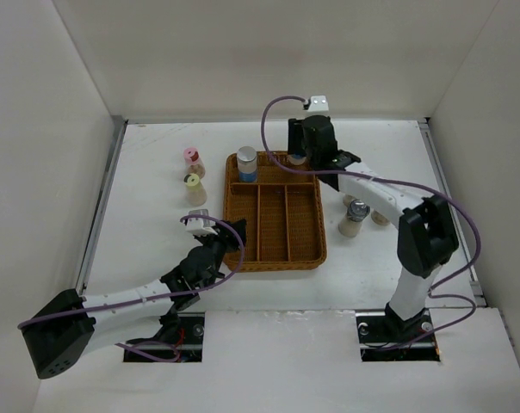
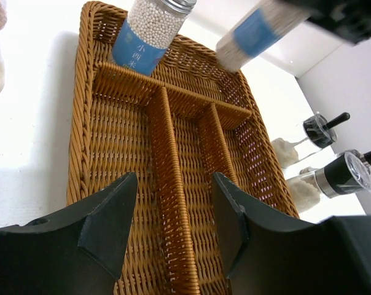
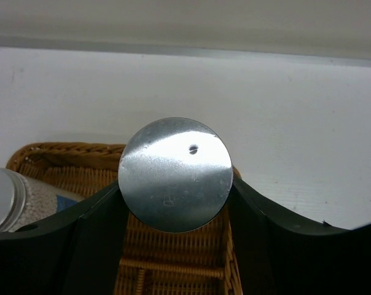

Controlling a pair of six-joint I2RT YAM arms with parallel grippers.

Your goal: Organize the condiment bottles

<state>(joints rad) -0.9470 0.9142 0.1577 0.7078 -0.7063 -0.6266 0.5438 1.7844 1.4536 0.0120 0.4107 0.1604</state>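
The brown wicker tray (image 1: pixel 286 249) lies mid-table. One grey-capped condiment bottle with a blue label (image 1: pixel 247 163) (image 2: pixel 147 34) stands in its back-left compartment. My right gripper (image 1: pixel 306 153) (image 3: pixel 175 184) is shut on the shiny round cap of a second blue-labelled bottle (image 3: pixel 175 174) (image 2: pixel 254 32), which hangs tilted over the tray's back-right corner. My left gripper (image 1: pixel 234 234) (image 2: pixel 175 184) is open over the tray's near-left part, with nothing between its fingers. Pink-capped (image 1: pixel 192 159) and yellow-capped (image 1: pixel 193 187) bottles stand left of the tray.
Beige bottles with shiny metal tops (image 1: pixel 355 215) (image 2: pixel 336 178) stand in a cluster on the table right of the tray, close to my right forearm. White walls enclose the table on the left, back and right.
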